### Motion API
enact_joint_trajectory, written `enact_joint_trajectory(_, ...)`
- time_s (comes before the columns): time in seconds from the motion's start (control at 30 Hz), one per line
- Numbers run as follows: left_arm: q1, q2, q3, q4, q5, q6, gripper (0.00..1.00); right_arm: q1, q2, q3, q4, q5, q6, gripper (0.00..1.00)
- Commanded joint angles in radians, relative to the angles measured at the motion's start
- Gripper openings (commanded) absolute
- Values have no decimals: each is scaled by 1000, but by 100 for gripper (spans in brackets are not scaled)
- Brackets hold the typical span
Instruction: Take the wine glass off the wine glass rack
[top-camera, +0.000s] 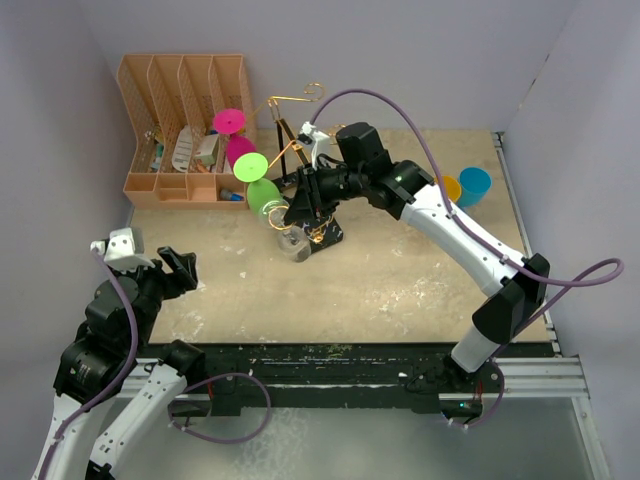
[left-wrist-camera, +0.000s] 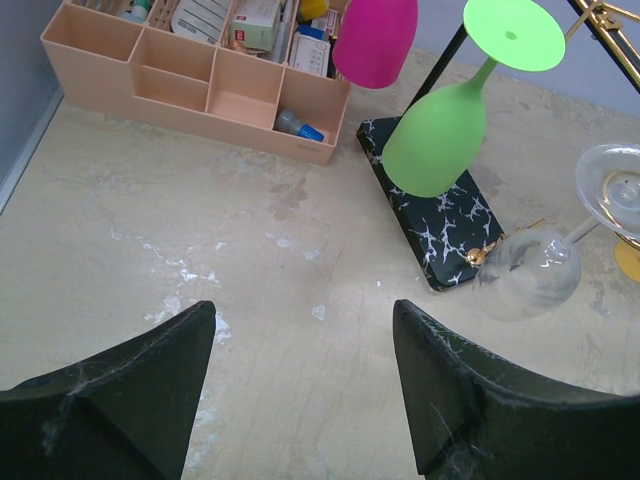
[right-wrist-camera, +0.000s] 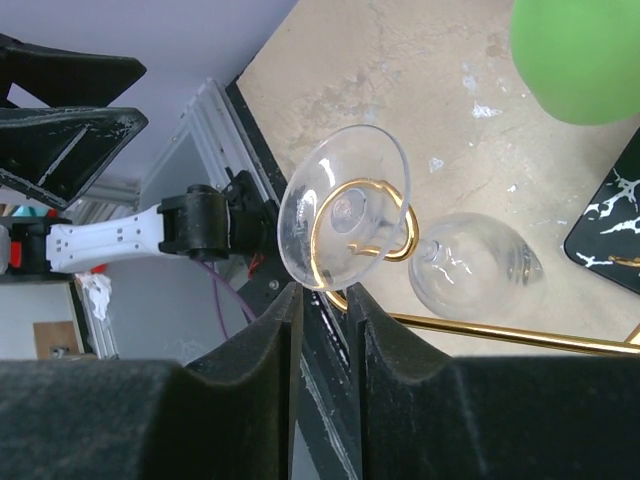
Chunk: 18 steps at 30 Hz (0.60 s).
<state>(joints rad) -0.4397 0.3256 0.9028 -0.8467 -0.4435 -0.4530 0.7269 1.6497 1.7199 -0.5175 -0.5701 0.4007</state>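
With the clear wine glass (right-wrist-camera: 470, 265) hung on the rack's (right-wrist-camera: 480, 332) gold scroll, the right gripper (right-wrist-camera: 322, 298), jaws narrow at its foot with hold unclear, needed a gentle outward slide, while the left gripper (left-wrist-camera: 300, 310) sat wide open.

Nothing legible — print on the boxes (left-wrist-camera: 258, 20) in the organiser (left-wrist-camera: 250, 138) seems blurred.

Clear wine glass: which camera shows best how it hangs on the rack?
Right wrist view. The clear wine glass fills the centre, its foot against the gold curl of the rack. Left wrist catches it at the right edge, foot partly cut off. Top view shows it small, beside the right arm.
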Motion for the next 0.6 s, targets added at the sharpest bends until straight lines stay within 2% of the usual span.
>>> enact_joint_trajectory(0.0, -2, -10, -1, 31, -13, -8, 75, 9, -22, 0, 65, -37, 19, 28)
enact_joint_trajectory(0.27, -2, 0, -1, 35, 4, -6, 74, 9, -16, 22, 32, 55, 50, 34)
enact_joint_trajectory(0.57, -2, 33, 7, 51, 47, 12, 74, 9, -1, 39, 49, 55, 71, 37)
